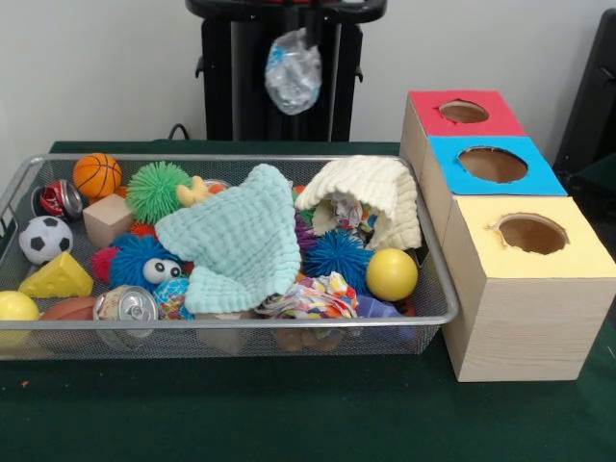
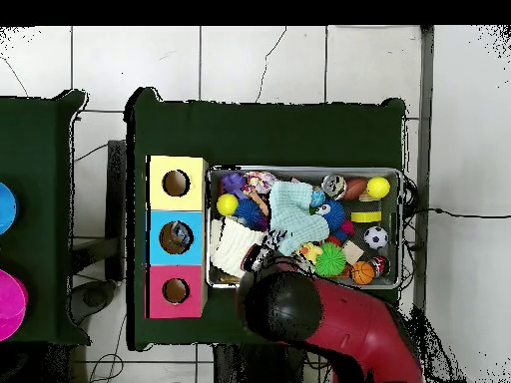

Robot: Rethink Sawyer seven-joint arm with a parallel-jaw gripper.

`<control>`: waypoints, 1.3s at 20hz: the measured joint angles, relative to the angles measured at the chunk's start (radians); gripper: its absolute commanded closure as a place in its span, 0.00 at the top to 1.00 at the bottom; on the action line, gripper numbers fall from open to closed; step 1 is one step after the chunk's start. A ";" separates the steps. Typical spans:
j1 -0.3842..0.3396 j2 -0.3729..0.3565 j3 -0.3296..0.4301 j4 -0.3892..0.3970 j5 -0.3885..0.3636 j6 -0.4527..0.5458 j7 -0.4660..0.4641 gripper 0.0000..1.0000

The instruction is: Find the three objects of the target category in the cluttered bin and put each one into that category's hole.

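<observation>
The silver wire-mesh bin (image 1: 221, 157) sits on the green table, full of mixed toys, balls, cans and cloths; it also shows in the overhead view (image 2: 304, 170). A crumpled clear plastic bottle (image 1: 294, 69) hangs in the air above the bin's far side, in front of the pedestal. My gripper (image 1: 299, 34) holds it from above, mostly cut off by the top edge. In the overhead view the red and black arm (image 2: 284, 304) hides gripper and bottle. The blue-topped hole (image 1: 493, 164) is the middle box to the right of the bin; overhead, something pale shows inside it (image 2: 177, 237).
The red-topped hole (image 1: 464, 111) and the yellow-topped hole (image 1: 531, 233) flank the blue one. In the bin lie a mint cloth (image 1: 236, 241), a cream cloth (image 1: 371, 192), a yellow ball (image 1: 391, 274), a drink can (image 1: 127, 304) and a small basketball (image 1: 96, 175).
</observation>
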State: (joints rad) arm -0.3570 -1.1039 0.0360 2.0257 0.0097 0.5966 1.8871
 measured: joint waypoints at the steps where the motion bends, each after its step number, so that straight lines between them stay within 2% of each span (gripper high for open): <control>1: 0.013 0.000 0.000 0.000 0.011 0.000 0.000 0.00; 8: 0.104 0.040 0.000 0.002 0.087 -0.011 0.000 0.00; 19: 0.207 0.141 -0.036 0.010 0.125 -0.120 0.003 0.00; 26: 0.308 0.188 -0.078 0.029 0.200 -0.137 0.060 0.00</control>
State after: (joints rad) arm -0.0491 -0.9162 -0.0420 2.0552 0.2101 0.4600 1.9468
